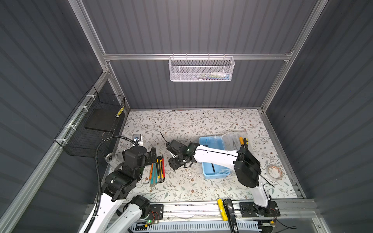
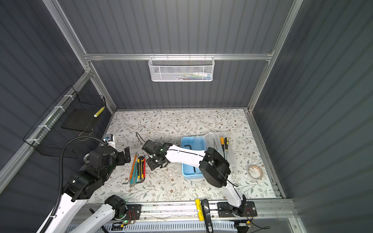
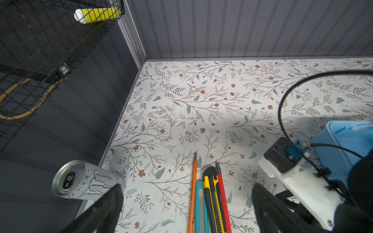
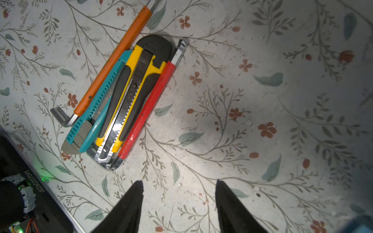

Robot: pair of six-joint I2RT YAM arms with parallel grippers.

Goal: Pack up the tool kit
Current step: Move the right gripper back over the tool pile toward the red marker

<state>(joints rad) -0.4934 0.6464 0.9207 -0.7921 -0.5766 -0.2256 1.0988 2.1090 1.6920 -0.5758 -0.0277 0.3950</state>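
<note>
Floral-patterned paper covers the table (image 1: pixel 201 125), which is closed in by dark ribbed walls, with a white mesh basket (image 1: pixel 201 70) hung on the back rail and a black wire basket (image 1: pixel 90 125) on the left wall. On the right half of the table lies the tool kit (image 1: pixel 212 141), open, its light blue base facing up and its clear lid (image 1: pixel 232 139) folded flat to the right. Two screwdrivers (image 2: pixel 222 143) rest on the lid, and a black hex key (image 2: pixel 186 145) lies in the base. The right arm's white forearm crosses above the base, and the right gripper (image 4: pixel 179 183) hovers over bare table between the kit and a tight row of tools, its fingers apart with nothing between them. That row, left of centre, holds an orange-sleeved hex key (image 4: pixel 115 60), a teal utility knife (image 4: pixel 96 109), a yellow and black utility knife (image 4: pixel 131 90) and a red-sleeved hex key (image 4: pixel 149 107), all side by side and touching. The left gripper (image 3: pixel 186 189) hangs above the far end of the row with its fingers spread wide and empty. A silver drinks can (image 3: pixel 80 179) stands at the table's left edge, and a roll of tape (image 1: pixel 267 171) lies near the right edge, apart from the kit.
</note>
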